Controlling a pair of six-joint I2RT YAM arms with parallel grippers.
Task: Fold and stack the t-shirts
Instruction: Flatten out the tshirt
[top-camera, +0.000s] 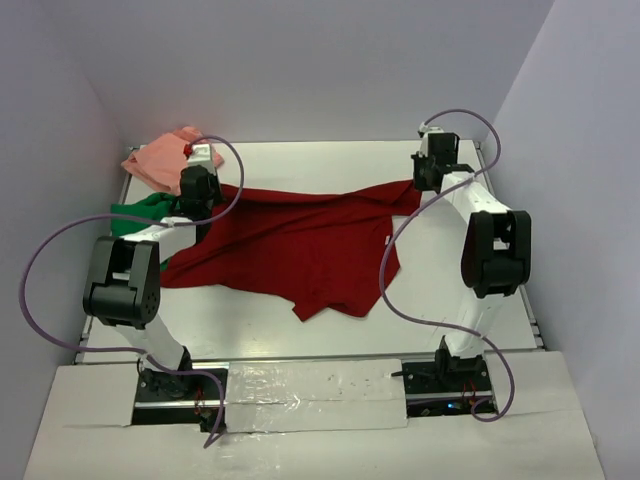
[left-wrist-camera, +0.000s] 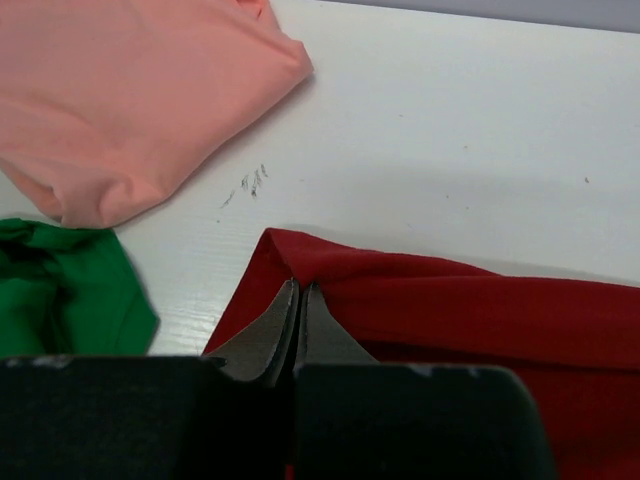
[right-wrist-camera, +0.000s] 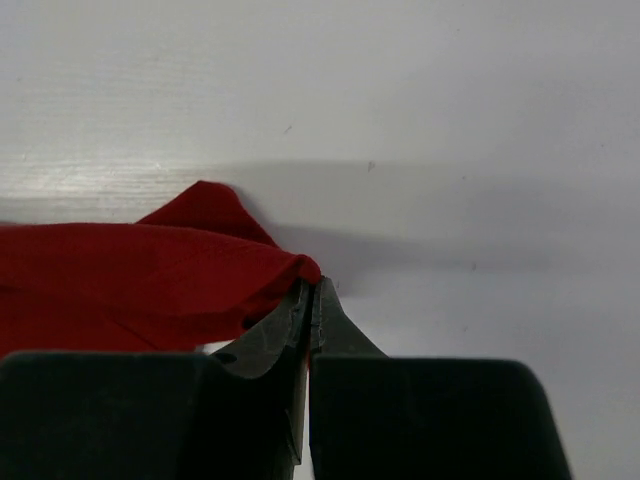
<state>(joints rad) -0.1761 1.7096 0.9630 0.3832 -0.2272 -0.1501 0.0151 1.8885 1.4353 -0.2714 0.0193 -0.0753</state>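
Observation:
The dark red t-shirt (top-camera: 300, 245) lies stretched across the white table, its far edge pulled between both arms. My left gripper (left-wrist-camera: 301, 284) is shut on the shirt's left corner (left-wrist-camera: 330, 265); from above that gripper (top-camera: 197, 190) sits at the cloth's far left end. My right gripper (right-wrist-camera: 312, 283) is shut on a bunched fold of the red shirt (right-wrist-camera: 150, 280), at the far right end (top-camera: 428, 178). A salmon pink t-shirt (left-wrist-camera: 130, 90) lies folded at the back left (top-camera: 160, 160). A bright green t-shirt (left-wrist-camera: 70, 290) lies beside it, partly under the left arm (top-camera: 140, 210).
The table (top-camera: 300, 160) has grey walls on three sides. Purple cables (top-camera: 400, 260) loop from both arms over the cloth and table. Small pencil-like scratches (left-wrist-camera: 250, 182) mark the tabletop near the pink shirt.

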